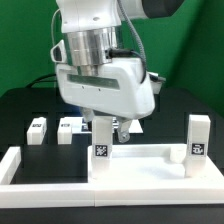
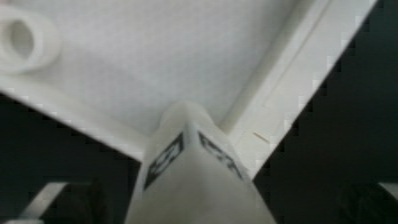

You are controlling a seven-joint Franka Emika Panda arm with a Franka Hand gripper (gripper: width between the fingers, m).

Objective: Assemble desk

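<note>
The white desk tabletop [image 1: 150,163] lies flat at the front. Two leg blocks stand upright on it: one [image 1: 100,142] under my gripper, one [image 1: 198,136] at the exterior view's right. Two more leg blocks [image 1: 38,128] [image 1: 68,128] lie on the black table at the left. My gripper [image 1: 106,128] hangs over the near upright leg. In the wrist view this tagged leg [image 2: 199,165] rises between the jaws, above the tabletop [image 2: 160,60]. Dark gaps show on both sides of it, so my gripper [image 2: 205,208] looks open.
A low white border wall [image 1: 14,165] runs along the left and front [image 1: 100,196] of the tabletop. A round screw hole [image 2: 18,40] shows in the tabletop's corner. The tabletop's raised rim [image 2: 294,80] runs beside the leg.
</note>
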